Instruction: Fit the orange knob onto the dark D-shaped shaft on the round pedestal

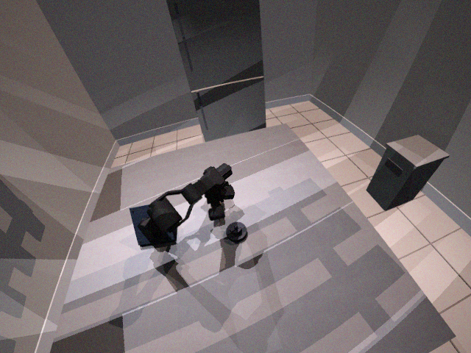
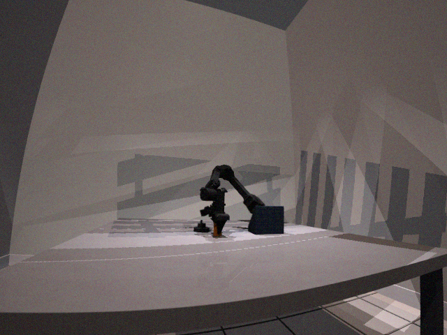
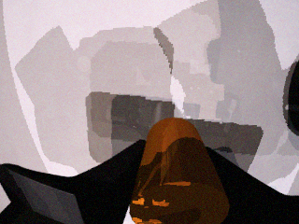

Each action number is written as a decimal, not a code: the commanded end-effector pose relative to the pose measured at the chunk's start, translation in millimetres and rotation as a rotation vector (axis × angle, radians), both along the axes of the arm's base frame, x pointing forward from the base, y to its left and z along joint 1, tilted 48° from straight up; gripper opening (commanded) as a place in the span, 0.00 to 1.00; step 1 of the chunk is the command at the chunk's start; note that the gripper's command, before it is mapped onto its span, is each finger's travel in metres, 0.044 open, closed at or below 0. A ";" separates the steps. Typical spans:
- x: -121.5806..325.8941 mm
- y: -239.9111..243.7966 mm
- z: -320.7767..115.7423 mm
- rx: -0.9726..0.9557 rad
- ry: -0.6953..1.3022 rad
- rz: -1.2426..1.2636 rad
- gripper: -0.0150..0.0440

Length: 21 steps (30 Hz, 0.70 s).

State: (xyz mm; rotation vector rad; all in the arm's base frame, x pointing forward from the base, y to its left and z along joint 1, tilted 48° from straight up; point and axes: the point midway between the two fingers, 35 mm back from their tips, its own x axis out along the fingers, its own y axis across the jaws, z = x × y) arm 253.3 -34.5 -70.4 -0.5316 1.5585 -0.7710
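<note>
Pincer [image 1: 218,221] [image 2: 217,232] [image 3: 174,148]: grasping knob [image 2: 216,230] [image 3: 177,173] | Knob: upright, at surface [image 1: 288,235] [image 2: 216,273] [image 3: 42,28] level, off shaft | Pedestal [image 1: 236,237] [image 2: 201,229] [image 3: 293,100]: near knob, apart from it

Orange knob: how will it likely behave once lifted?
The orange cylindrical knob looks rigid, so probably won't squash between the black fingers. Its smooth, rounded side might let it twist; if dropped sideways, it could roll.

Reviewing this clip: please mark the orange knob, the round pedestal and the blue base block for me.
Orange knob [image 2: 215,231] [image 3: 174,130]: exterior and wrist views, on its side.
Round pedestal [image 1: 236,240] [image 2: 200,229] [image 3: 293,103]: top, exterior and wrist views, on its dark base.
Blue base block [image 1: 137,213] [image 2: 269,220]: top view, a free corner; exterior view, its broad face.
</note>
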 end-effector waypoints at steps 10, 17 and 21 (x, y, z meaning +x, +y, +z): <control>15.3 32.7 22.5 0.008 -0.001 0.006 0.25; 23.0 64.7 47.8 0.011 -0.001 0.006 0.25; 24.5 83.0 64.0 0.010 0.000 0.005 0.25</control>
